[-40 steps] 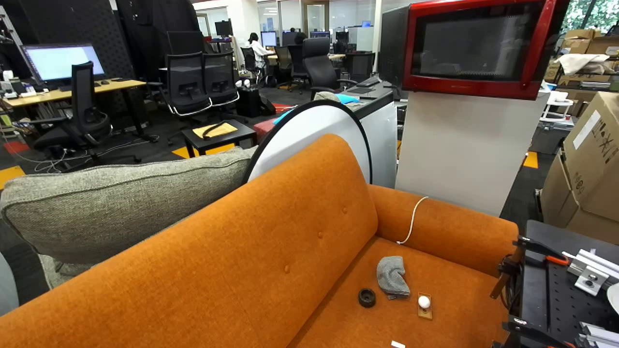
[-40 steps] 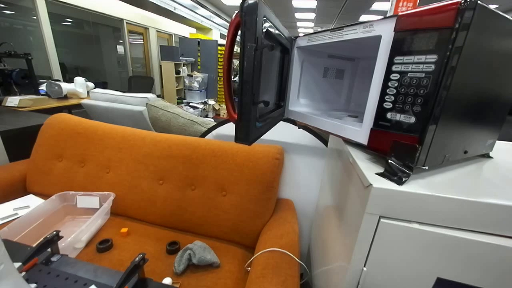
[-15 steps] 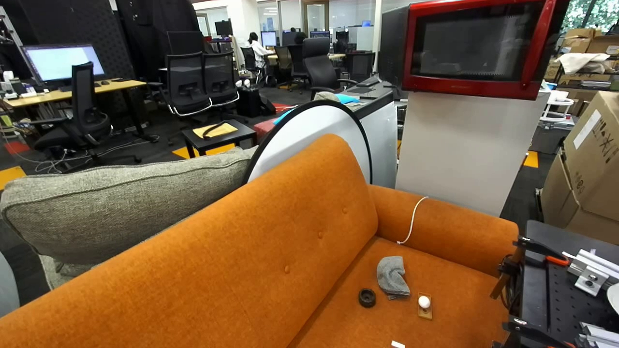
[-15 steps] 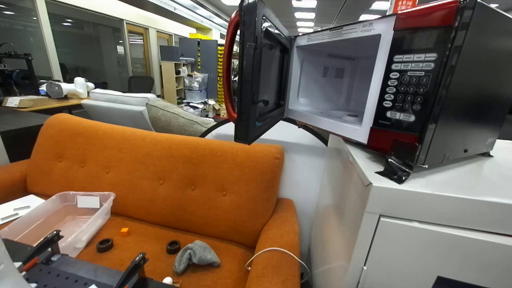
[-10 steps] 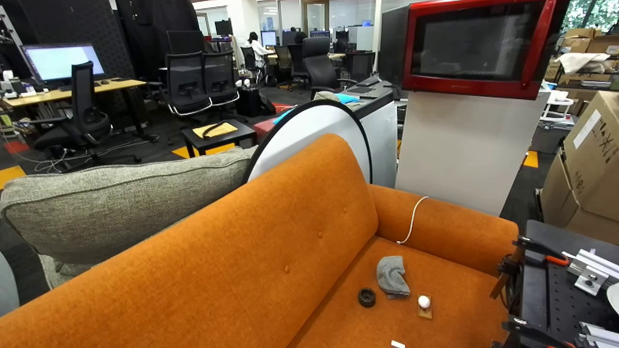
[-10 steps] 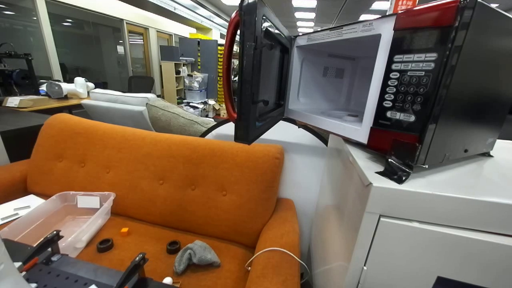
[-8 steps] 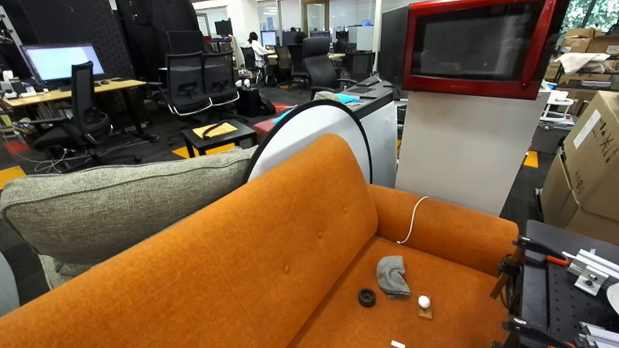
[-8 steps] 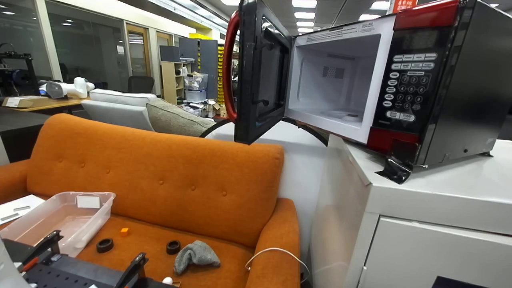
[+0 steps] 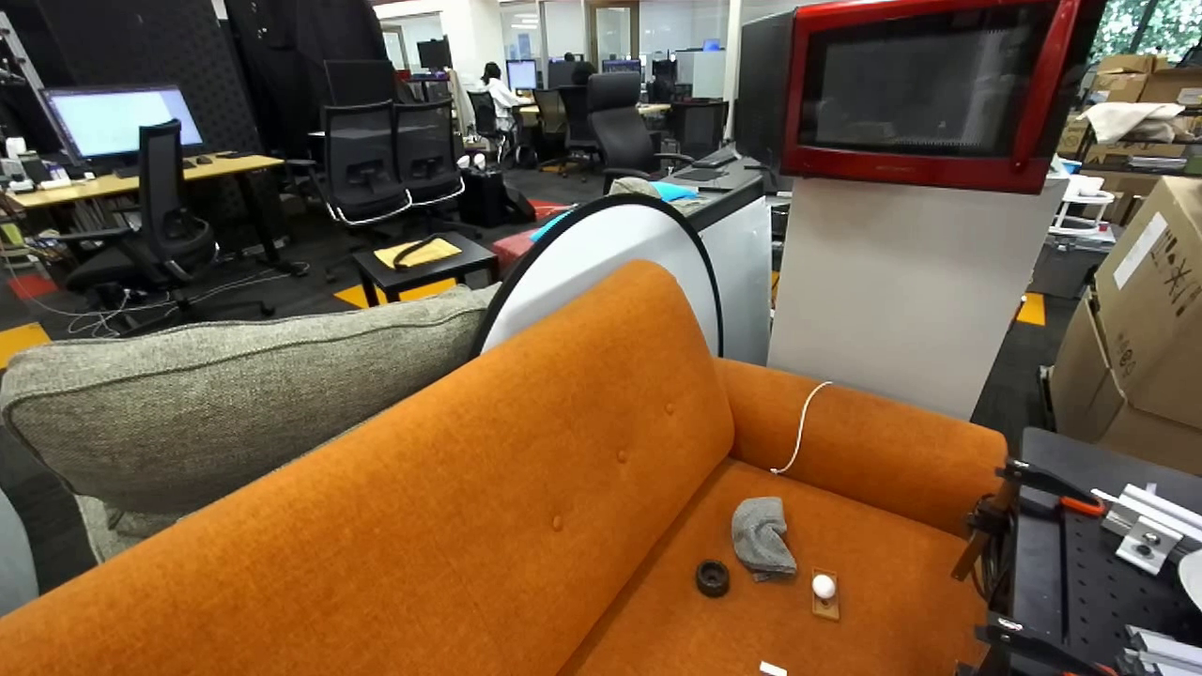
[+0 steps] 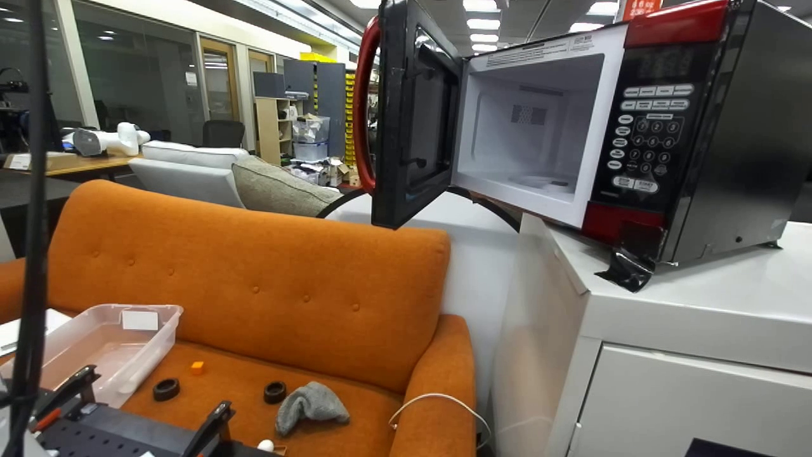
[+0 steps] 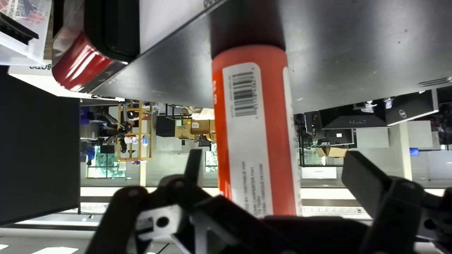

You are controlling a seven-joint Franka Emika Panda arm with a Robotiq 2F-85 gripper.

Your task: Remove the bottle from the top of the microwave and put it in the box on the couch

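Observation:
The wrist view is upside down. An orange-red bottle point(image 11: 254, 134) with a white barcode label stands upright on the dark metal top of the microwave point(image 11: 339, 53). My gripper point(image 11: 275, 169) is open, with one finger on each side of the bottle. Gaps show between both fingers and the bottle, wider on the picture's right. The bottle and gripper are out of view in both exterior views. The red-framed microwave point(image 9: 920, 169) also shows with its door open point(image 10: 748, 139). The box is a clear plastic bin point(image 10: 166, 346) on the orange couch point(image 10: 266, 254).
The open microwave door point(image 10: 412, 127) juts toward the couch. A grey cloth point(image 10: 311, 406), black rings point(image 10: 166, 389) and an orange cube point(image 10: 197, 367) lie on the seat. A black workbench with clamps point(image 10: 127, 425) stands before the box. A dark cable-like strip point(image 10: 35, 209) crosses the left edge.
A dark vertical cable-like strip has come into the left edge of an exterior view. The microwave, couch, box and objects on the seat have not moved.

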